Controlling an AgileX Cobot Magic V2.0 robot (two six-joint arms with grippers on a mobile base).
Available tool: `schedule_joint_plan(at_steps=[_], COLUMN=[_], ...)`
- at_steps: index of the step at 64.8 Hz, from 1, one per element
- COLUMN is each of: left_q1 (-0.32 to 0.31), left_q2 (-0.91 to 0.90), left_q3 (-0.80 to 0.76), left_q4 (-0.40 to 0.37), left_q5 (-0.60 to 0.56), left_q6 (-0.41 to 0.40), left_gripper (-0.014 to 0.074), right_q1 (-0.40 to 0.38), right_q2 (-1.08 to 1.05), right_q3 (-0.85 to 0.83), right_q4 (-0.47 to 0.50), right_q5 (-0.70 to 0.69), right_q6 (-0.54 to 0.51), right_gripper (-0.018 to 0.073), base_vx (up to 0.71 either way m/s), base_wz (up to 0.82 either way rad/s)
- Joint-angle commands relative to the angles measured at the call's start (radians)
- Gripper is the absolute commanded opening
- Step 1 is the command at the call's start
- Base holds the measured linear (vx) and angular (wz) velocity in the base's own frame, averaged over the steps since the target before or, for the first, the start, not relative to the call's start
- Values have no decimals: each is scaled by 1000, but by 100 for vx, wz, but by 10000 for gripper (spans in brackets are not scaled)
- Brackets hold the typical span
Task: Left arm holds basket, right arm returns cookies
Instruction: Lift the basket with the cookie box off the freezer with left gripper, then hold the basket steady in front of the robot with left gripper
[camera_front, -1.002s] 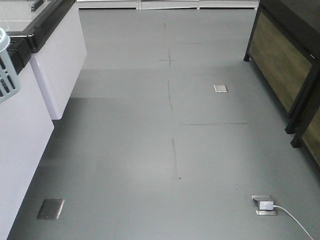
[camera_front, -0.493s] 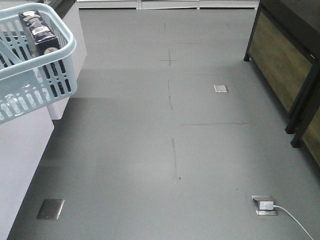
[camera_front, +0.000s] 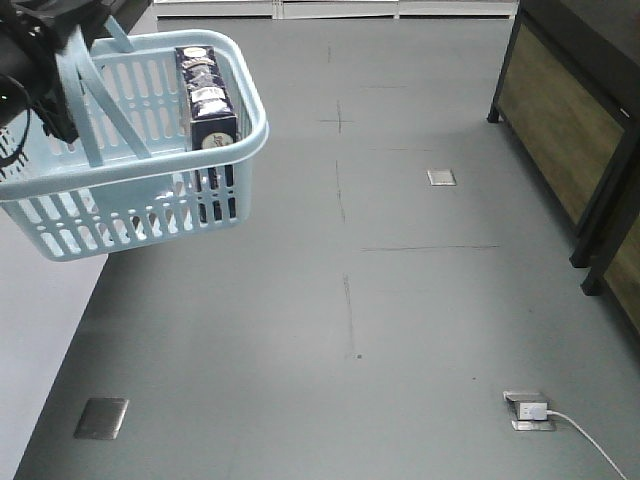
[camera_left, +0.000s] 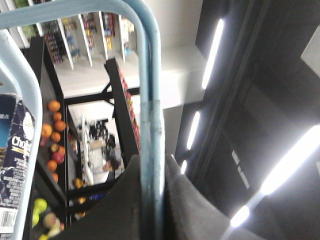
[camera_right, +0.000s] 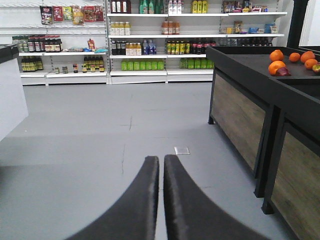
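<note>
1 cookies box (camera_left: 14, 165), reads "Cho"

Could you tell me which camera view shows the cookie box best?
The exterior front-facing view: it shows most of the cookie box inside the basket. The left wrist view catches only a strip at its edge; the right wrist view shows none.
</note>
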Motion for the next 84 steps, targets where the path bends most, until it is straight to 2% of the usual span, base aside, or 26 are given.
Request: schedule_joint_plan(at_steps=[1,11,26,37,54,74,84], left_q1=[-63,-151,-242,-271,-306,-398,-403], left_q2=[-45,-45,-67,-116,-211,-276,-296], left_q3=[-34,-6,155,227,313,425,470], left_q4=[-37,-48,-152,-152,-149,-151,-168], left_q5=[-92,-86,-167,-185,-185,-186,-178], left_q6=[-5,-5,2,47,47,50,57], left_gripper=[-4,-4,-4,-4,-4,-4,-4], right_q1=[0,0,0,0,0,0,0], right_q2=[-13,-13,-13,-13,-13,-13,-13], right_q3=[17,17,17,17,17,17,17], right_q4=[-3,-3,-3,-3,-3,-3,-3], right_q5=[-68,-68,-68,-68,-68,-68,-68], right_q6=[-9,-9,-9,-9,-9,-9,-9], right_gripper=[-6,-6,-6,-6,-6,-6,-6], base_vx=[0,0,0,0,0,0,0], base_wz=[0,0,0,0,0,0,0])
